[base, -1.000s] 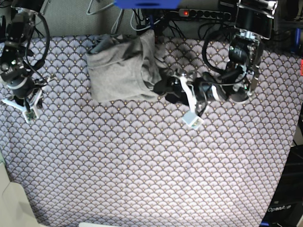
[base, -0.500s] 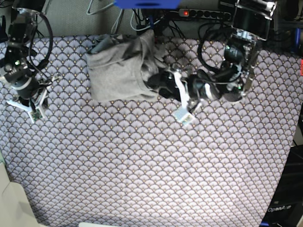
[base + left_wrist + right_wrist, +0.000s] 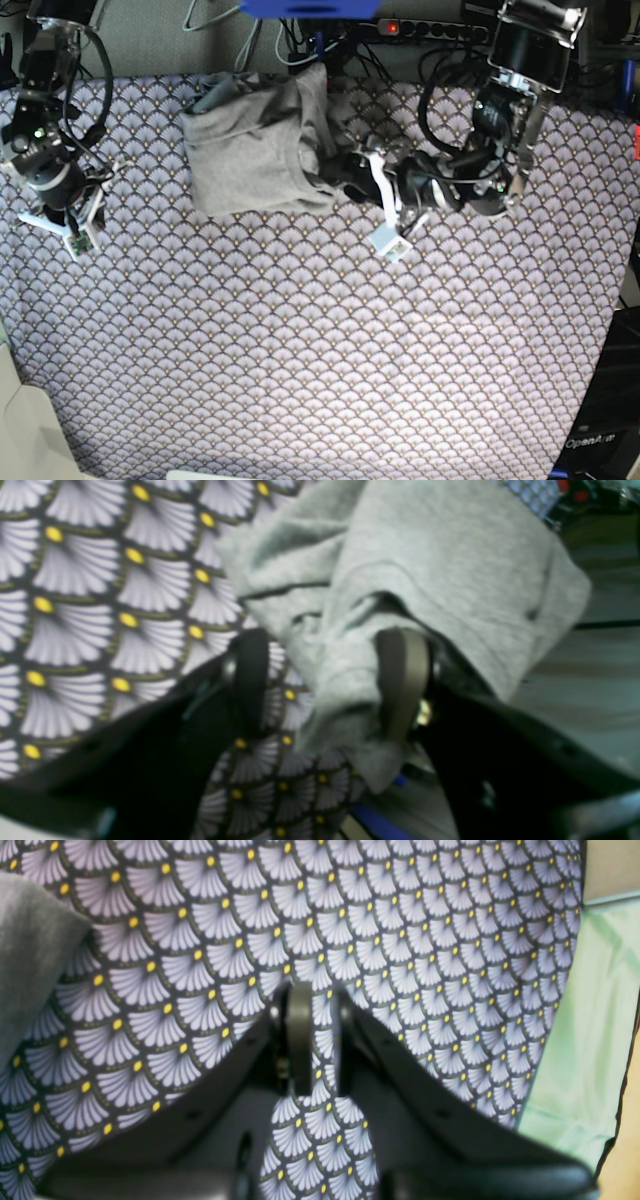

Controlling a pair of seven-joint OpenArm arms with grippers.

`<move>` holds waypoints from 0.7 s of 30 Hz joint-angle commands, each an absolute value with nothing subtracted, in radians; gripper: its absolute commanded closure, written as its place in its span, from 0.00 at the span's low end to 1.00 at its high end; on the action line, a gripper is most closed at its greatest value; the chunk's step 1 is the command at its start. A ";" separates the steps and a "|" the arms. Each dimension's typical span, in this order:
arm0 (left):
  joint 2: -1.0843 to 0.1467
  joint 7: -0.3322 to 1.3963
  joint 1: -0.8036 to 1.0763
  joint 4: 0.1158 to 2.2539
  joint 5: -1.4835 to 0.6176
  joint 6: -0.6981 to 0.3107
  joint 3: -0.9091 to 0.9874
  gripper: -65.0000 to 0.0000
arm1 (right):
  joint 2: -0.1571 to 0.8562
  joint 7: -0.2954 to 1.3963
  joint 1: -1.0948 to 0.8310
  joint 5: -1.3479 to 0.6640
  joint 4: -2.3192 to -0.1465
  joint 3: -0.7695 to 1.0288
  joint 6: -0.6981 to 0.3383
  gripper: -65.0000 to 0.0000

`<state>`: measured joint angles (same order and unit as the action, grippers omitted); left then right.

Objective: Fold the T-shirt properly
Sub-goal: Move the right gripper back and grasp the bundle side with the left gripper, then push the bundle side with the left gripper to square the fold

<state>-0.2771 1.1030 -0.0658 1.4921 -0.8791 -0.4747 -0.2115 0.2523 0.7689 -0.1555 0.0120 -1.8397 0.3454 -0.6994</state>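
The light grey T-shirt (image 3: 250, 145) lies bunched in a rough fold at the back of the table, left of centre. My left gripper (image 3: 335, 178) is at its right edge. In the left wrist view the gripper (image 3: 325, 685) is open, and a bunch of shirt fabric (image 3: 425, 555) sits between the fingers (image 3: 402, 680), touching only the right one. My right gripper (image 3: 62, 205) hovers over the patterned cloth far left of the shirt. In the right wrist view it (image 3: 321, 1040) is shut to a narrow slit and empty, with a shirt corner (image 3: 30, 955) at the left.
The purple-white scallop-patterned cloth (image 3: 320, 350) covers the table. A power strip (image 3: 430, 30) and cables lie along the back edge, beside a blue object (image 3: 310, 8). A pale green sheet (image 3: 590, 1015) hangs past the table's edge in the right wrist view.
My left gripper has moved left, into the shirt's right edge. My right arm has shifted slightly to the right. The shirt has barely moved.
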 commanded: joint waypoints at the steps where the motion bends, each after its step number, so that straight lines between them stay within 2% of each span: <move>1: -0.277 1.093 -0.085 1.511 -0.898 -0.481 -0.206 0.48 | 0.268 0.750 -0.143 0.005 -1.856 0.349 -0.698 0.92; 8: -0.265 1.089 -0.096 1.498 -0.894 -0.481 -0.209 0.49 | 0.266 0.687 -0.153 0.005 -1.856 0.349 -0.698 0.92; 10: -0.263 1.089 -0.097 1.498 -0.894 -0.481 -0.209 0.60 | 0.266 0.687 -0.154 0.005 -1.856 0.349 -0.698 0.92; 13: -0.262 1.087 -0.099 1.498 -0.894 -0.481 -0.206 0.92 | 0.260 0.687 -0.153 0.005 -1.856 0.349 -0.698 0.92; 14: -0.262 1.087 -0.099 1.498 -0.894 -0.481 -0.206 1.00 | 0.251 0.687 -0.150 0.005 -1.856 0.349 -0.698 0.92; 21: -0.262 1.096 -0.110 1.500 -0.903 -0.481 -0.206 1.00 | 0.246 0.687 -0.147 0.005 -1.856 0.349 -0.698 0.92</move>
<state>-0.2600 1.1076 -0.0902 1.4845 -0.8795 -0.4751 -0.2115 0.2325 0.7063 -0.1600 0.0151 -1.8397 0.3439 -0.7010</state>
